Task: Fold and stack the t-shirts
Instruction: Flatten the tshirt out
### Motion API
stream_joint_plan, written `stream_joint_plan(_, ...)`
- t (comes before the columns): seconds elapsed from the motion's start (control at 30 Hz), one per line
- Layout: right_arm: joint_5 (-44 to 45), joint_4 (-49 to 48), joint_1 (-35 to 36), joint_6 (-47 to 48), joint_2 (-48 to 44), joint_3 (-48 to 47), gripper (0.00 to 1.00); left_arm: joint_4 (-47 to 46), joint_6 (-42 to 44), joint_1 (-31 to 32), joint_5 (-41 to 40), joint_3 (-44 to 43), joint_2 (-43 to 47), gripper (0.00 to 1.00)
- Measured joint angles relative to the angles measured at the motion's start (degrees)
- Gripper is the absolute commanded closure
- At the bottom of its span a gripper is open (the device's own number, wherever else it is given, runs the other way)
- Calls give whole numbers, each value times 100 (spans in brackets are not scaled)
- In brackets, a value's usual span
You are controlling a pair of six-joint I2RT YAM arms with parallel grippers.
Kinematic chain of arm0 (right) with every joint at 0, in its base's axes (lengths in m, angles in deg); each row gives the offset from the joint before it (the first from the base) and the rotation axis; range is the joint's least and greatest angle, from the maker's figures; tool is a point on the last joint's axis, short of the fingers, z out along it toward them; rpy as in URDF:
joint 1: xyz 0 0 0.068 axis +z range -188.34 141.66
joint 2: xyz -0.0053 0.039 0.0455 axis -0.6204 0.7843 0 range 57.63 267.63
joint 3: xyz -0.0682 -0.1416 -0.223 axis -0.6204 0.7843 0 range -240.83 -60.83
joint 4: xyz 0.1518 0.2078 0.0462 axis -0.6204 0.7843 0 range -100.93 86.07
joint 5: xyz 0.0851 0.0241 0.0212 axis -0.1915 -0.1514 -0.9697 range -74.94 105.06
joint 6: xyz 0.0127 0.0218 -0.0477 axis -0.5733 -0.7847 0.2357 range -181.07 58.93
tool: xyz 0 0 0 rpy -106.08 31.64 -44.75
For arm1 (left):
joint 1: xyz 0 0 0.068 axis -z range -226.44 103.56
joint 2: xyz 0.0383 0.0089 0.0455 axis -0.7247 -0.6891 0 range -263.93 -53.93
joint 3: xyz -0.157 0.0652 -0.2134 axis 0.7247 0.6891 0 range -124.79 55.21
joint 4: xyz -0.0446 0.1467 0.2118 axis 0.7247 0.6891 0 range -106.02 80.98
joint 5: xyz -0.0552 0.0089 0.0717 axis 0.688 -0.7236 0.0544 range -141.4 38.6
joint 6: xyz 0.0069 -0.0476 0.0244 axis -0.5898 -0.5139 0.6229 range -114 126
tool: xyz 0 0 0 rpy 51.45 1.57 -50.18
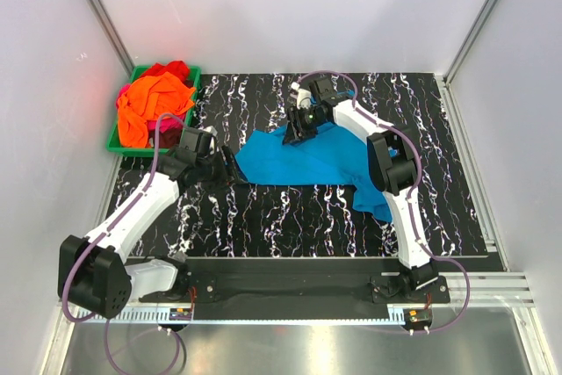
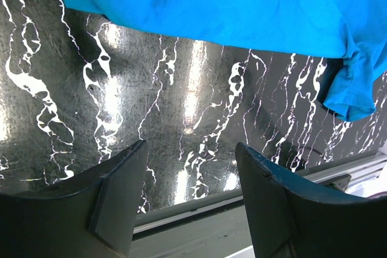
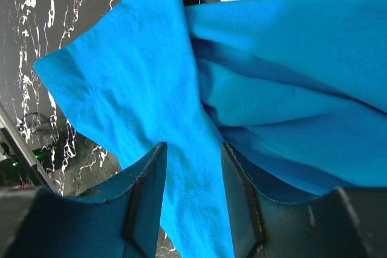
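Note:
A turquoise-blue t-shirt (image 1: 303,160) lies crumpled and partly spread on the black marbled mat (image 1: 263,217). My right gripper (image 1: 299,129) hangs over its far edge. In the right wrist view a flap of the t-shirt (image 3: 121,70) runs between the parted fingers of that gripper (image 3: 193,146), unpinched. My left gripper (image 1: 230,167) hovers at the shirt's left edge. In the left wrist view it (image 2: 190,146) is open over bare mat, with the t-shirt (image 2: 242,4) just beyond the fingertips. Orange (image 1: 154,103) and red (image 1: 171,69) t-shirts are heaped in the bin.
The green plastic bin (image 1: 132,152) stands at the mat's far left corner, close behind my left arm. White walls and aluminium posts (image 1: 101,15) close in the sides and back. A metal rail (image 1: 492,283) runs along the near edge by the arm bases.

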State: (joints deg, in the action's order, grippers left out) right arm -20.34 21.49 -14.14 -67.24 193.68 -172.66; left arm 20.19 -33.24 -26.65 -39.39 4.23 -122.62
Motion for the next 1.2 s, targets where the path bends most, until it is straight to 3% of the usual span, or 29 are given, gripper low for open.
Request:
stream_joint_plan(0.23,2,-9,0,-4,15,-15,51,0,-50,0,24,0,0,35)
stream_joint_plan(0.4,2,-79,0,-11,175,-79,58,-11,-48,0,26,39,2,35)
stream_joint_plan(0.73,162,-55,2,-28,260,-170,53,37,-48,0,26,44,2,36)
stream_joint_plan(0.87,308,-74,7,-4,260,-249,58,46,-42,0,26,20,37,36)
stream_joint_plan(1.2,461,-90,22,2,260,-243,59,188,57,0,24,-33,125,36)
